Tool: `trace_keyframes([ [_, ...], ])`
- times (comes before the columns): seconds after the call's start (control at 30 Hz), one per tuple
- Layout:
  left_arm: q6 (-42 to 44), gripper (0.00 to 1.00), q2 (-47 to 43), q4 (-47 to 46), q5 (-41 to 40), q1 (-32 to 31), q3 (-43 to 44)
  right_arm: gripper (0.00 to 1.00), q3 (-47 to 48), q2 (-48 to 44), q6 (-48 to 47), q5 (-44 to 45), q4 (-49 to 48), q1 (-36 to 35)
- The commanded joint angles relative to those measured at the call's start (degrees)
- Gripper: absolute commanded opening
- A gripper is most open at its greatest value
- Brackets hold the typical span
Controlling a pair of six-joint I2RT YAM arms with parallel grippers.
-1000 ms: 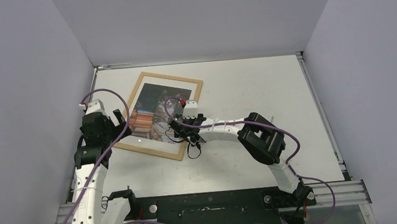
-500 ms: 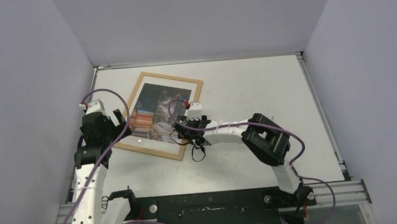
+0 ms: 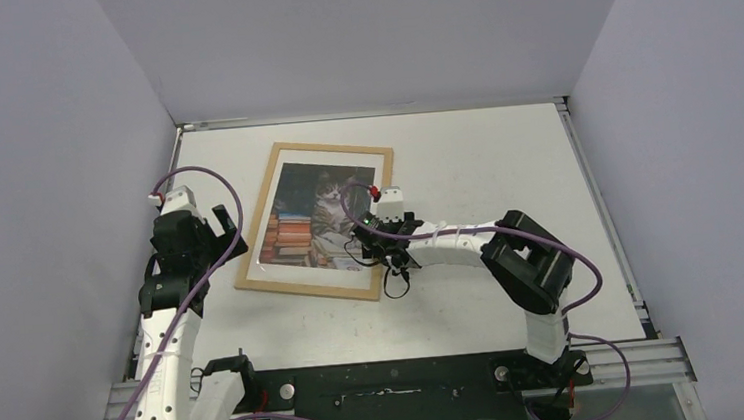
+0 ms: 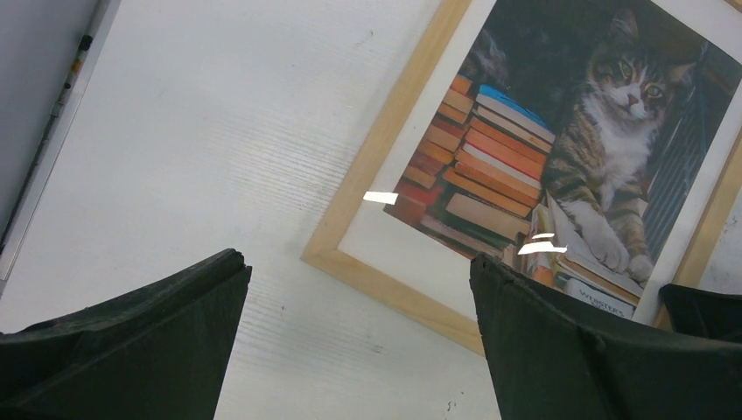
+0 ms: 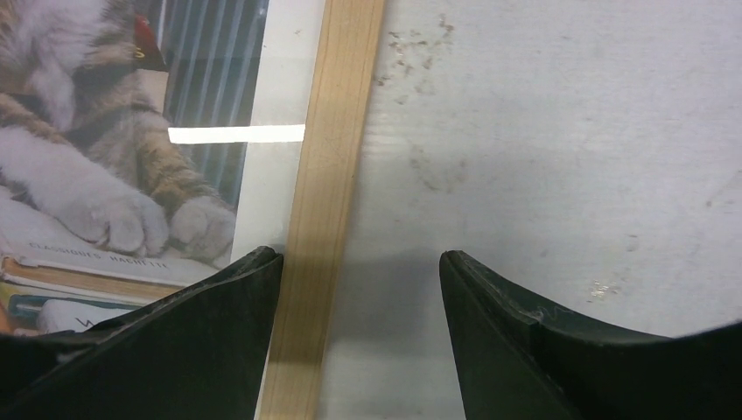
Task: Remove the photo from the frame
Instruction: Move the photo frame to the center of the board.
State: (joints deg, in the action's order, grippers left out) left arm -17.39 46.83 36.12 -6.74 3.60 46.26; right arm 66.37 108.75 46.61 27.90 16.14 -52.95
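Right tool [image 5: 360, 280] parted astride rail of frame [image 4: 407, 96], left tool [image 4: 354, 271] wide, cat photo [image 4: 560, 114] inside it

Bright even light, white glare streaks on the photo [image 4: 569, 149], soft shadow under the right hand [image 5: 359, 262], focus sharp

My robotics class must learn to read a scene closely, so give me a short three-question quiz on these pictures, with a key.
1. True or false: the left gripper is shut on the frame.
2. The right gripper stands open astride: A) a wooden side of the frame; B) a cable; C) the table's edge.
3. Which animal is in the photo?
Key: 1 false, it hangs open and holds nothing. 2 A. 3 a cat.
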Motion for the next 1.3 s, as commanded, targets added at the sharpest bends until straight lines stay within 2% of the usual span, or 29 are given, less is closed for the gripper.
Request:
trace_keyframes([
  [0.0, -0.02, 0.97, -0.87, -2.31, 0.62, 0.45, 0.32, 0.66, -3.76, -3.46, -5.69, -2.09, 7.90, 2.27],
  [0.27, -0.01, 0.97, -1.96, -2.94, 0.74, 0.42, -0.24, 0.66, -3.17, -6.94, -5.22, -9.79, 3.87, 2.02],
  [0.43, 0.06, 0.97, -1.74, -3.07, 1.91, 0.45, -0.32, 0.64, -3.06, -5.29, -2.62, -11.75, 2.61, 2.21],
  [0.63, 0.07, 0.97, -1.83, -3.03, 2.34, 0.43, -0.38, 0.51, -6.34, -5.36, -1.97, -10.93, 2.68, 2.67],
  [0.8, 0.16, 0.97, -1.82, -3.06, 2.51, 0.44, -0.46, 0.37, -10.20, -9.97, -8.42, -11.57, 4.45, 7.27],
  [0.87, 0.17, 0.97, -1.81, -3.29, 2.80, 0.45, -0.55, 0.28, -12.83, -12.29, -11.44, -13.56, 3.86, 9.75],
  [0.93, 0.16, 0.97, -1.70, -3.55, 3.08, 0.53, -0.69, 0.26, -15.47, -14.67, -13.38, -15.02, 3.97, 12.16],
  [1.07, 0.33, 0.97, -0.61, -3.65, 4.26, 0.53, -0.61, 0.27, -18.37, -19.38, -16.50, -17.27, 4.59, 18.27],
  [1.17, 0.54, 0.97, 0.17, -3.85, 5.56, 0.61, -0.54, 0.34, -17.16, -21.64, -18.84, -20.70, 6.11, 19.94],
  [1.27, 0.77, 0.97, 0.80, -3.95, 6.69, 0.62, -0.56, 0.49, -14.88, -23.59, -19.11, -22.97, 7.69, 19.26],
])
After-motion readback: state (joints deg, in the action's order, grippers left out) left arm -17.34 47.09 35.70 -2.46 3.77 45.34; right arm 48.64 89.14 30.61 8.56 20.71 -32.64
